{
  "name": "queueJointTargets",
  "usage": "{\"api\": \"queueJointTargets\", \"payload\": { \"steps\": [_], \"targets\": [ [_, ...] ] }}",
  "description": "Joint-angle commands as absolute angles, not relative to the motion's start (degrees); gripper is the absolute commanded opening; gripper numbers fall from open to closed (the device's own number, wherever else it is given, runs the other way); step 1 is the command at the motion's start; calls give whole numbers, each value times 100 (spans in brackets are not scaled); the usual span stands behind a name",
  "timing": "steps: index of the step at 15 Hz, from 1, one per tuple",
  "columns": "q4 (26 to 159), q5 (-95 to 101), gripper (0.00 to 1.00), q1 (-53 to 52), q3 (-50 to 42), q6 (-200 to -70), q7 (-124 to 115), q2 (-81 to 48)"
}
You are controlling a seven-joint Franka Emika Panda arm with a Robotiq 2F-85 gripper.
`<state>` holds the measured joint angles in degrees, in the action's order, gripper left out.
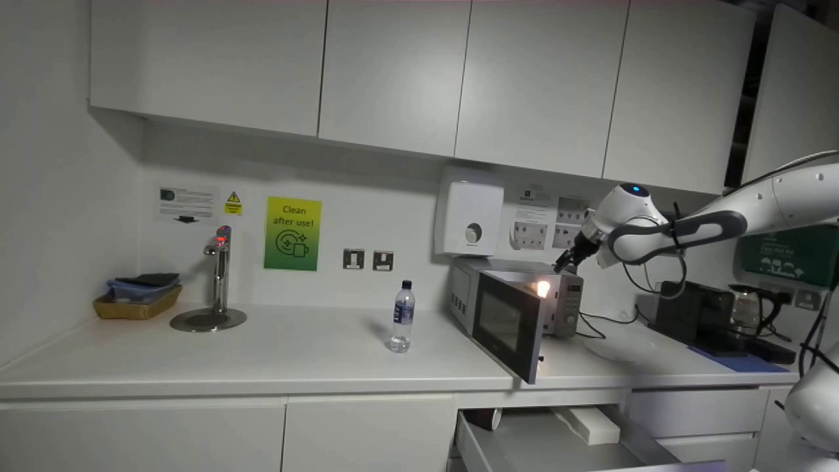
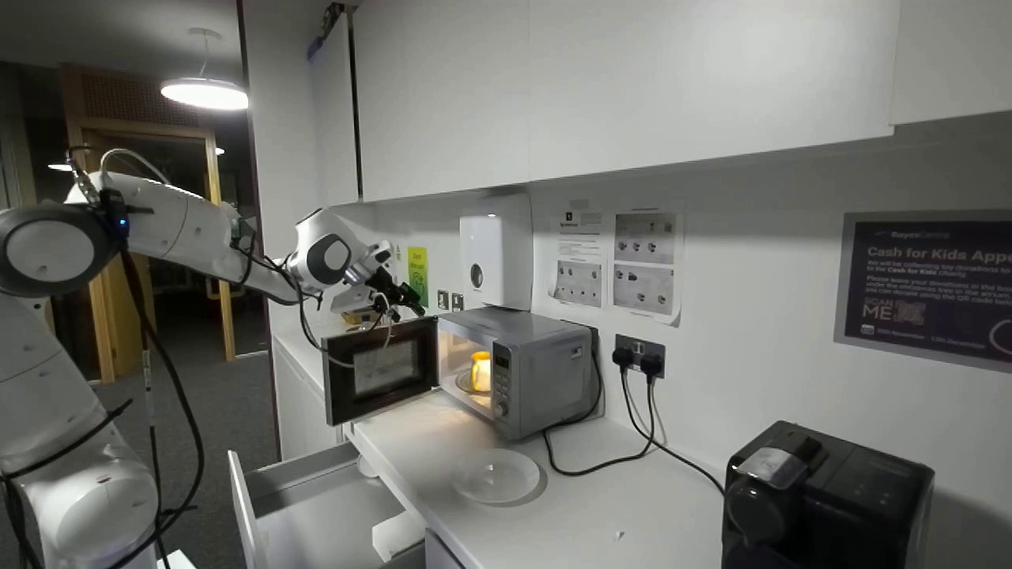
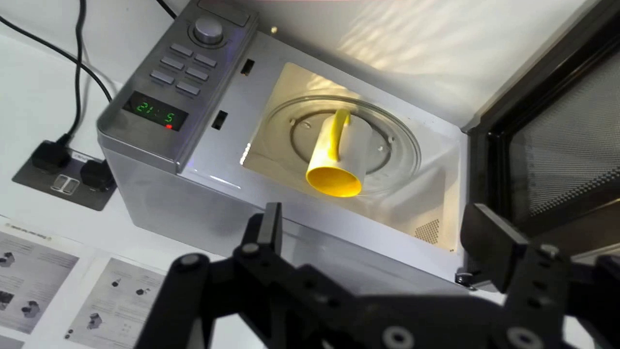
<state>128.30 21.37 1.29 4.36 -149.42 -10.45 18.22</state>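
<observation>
white cylindrical mug, yellow-handled, stands inside the boxy silver microwave; in the wrist view, open room lies at its three o'clock and the black gripper, fingers spread, at five. in an exterior view, the dark rectangular door reaches the rim of the white counter. in an exterior view, the gripper hangs at the microwave's ten o'clock.

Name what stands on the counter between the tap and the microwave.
A clear, labelled bottle stands upright on the counter between the tap and the microwave, nearer the microwave; this shows in an exterior view.
</observation>
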Motion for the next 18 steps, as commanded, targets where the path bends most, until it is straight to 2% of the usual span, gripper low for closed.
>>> {"api": "queueJointTargets", "payload": {
  "steps": [1, 10, 18],
  "targets": [
    [12124, 1736, 100, -110, 552, -14557, -424, 1423],
    [11037, 1, 100, -1007, 595, -13728, 1646, 732],
    [10670, -1431, 100, -1084, 543, -12608, 3211, 499]
  ]
}}
